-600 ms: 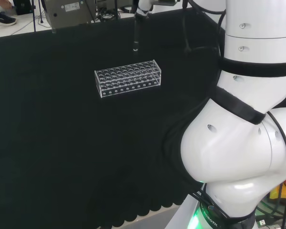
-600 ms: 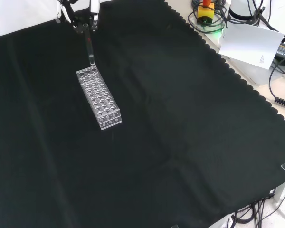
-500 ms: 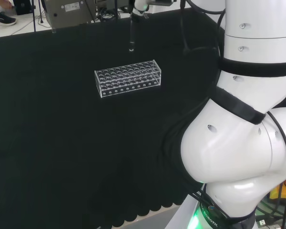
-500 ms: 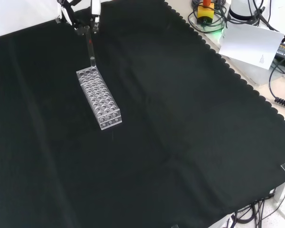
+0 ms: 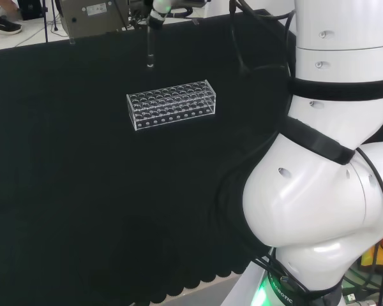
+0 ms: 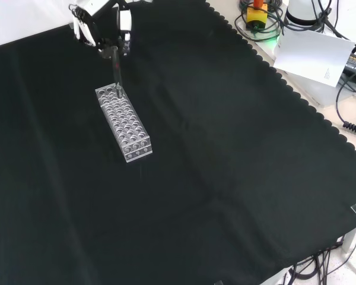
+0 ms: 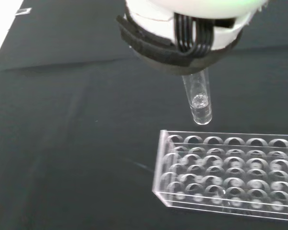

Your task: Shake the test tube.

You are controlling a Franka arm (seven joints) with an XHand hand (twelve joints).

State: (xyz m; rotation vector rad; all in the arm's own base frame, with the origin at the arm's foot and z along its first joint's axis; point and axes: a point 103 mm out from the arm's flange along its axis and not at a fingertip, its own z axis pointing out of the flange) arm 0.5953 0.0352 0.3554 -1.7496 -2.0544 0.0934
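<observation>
A: While the arm (image 5: 319, 210) bulks white at the right of the head view, where is the work going on?

B: Far back over the desk (image 6: 225, 148). The robot hand (image 6: 101, 27) sits at the top of the front view with its fingers curled round the upper end of the tube (image 6: 115, 68), so it is gripping it. The tube hangs near upright, its rounded tip in the air just off one long side of the rack (image 6: 124, 122); it is not in any hole.

A: What has just changed?

B: In the head view the tube (image 5: 150, 54) has swung well to the left compared with half a second ago, from just right of the rack's middle to left of it. In the front view it has come down the picture toward the rack's far end. The rack (image 5: 171, 104) has not moved.

A: And for the task?

B: I'd judge that sideways swing to be a stroke of the shaking itself, with more strokes likely needed. From the wrist, the tube's tip (image 7: 200, 103) is clear of the rack's (image 7: 228, 172) rim, so nothing is being struck.

A: The surface and the room?

B: Black cloth with a scalloped edge, bare apart from the rack. Beyond the edge lie cables (image 6: 350, 89), a sheet of paper (image 6: 313, 54) and a grey box (image 5: 92, 16).
</observation>
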